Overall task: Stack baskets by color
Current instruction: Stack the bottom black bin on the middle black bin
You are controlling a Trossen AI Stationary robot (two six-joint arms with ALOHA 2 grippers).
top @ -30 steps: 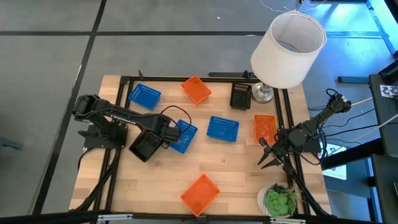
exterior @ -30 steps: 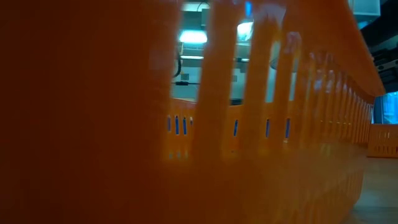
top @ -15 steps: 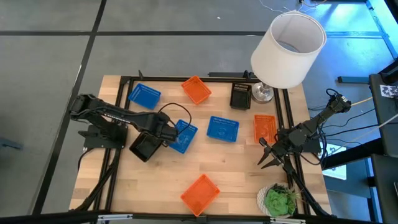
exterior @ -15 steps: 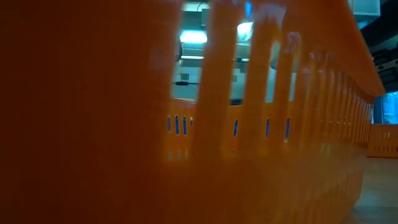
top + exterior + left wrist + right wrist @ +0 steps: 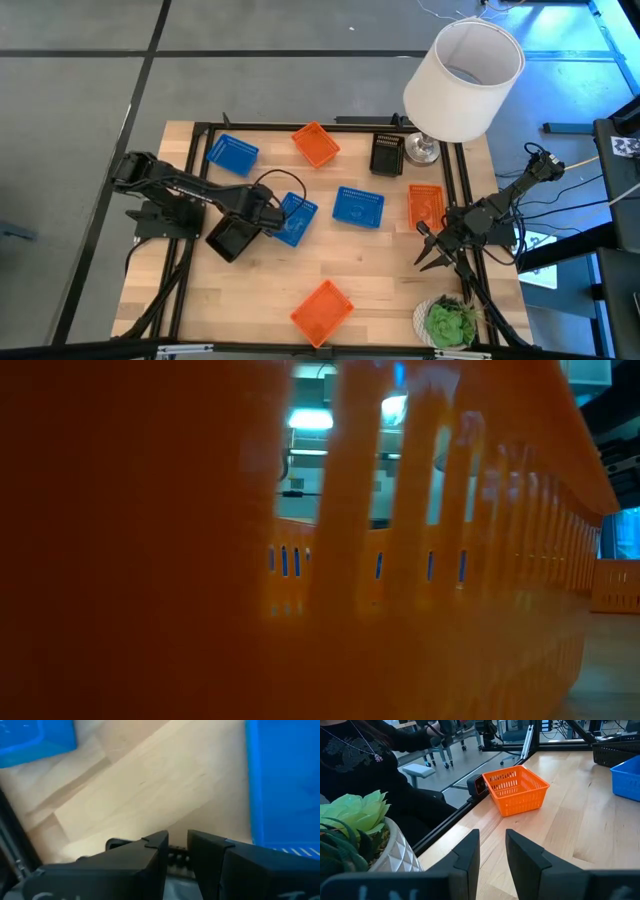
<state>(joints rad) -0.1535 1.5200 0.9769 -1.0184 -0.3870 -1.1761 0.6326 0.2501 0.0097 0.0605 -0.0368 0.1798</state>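
Note:
My left gripper is left of the table's middle, shut on a black basket that lies tilted below it. Close beside it on the right stands a blue basket. More blue baskets stand at the far left and in the middle. Orange baskets stand at the far middle, at the right and near the front edge. A second black basket stands at the far right. My right gripper waits open at the table's right edge. My left gripper pinches the black basket's perforated wall at its rim between its two fingers. The fingers come from above, slanting steeply down. The basket sits tilted in the hold toward the table's near left; whether its low edge rests on the wood, I cannot tell.
A large white lampshade stands over the far right corner and a green plant in a pot at the near right. The orange basket's wall fills the low view. A person in dark clothes sits beyond the table's edge.
My left gripper has tipped a little steeper with the black basket in its hold and stayed roughly where it was. The other baskets and my right arm have kept still.

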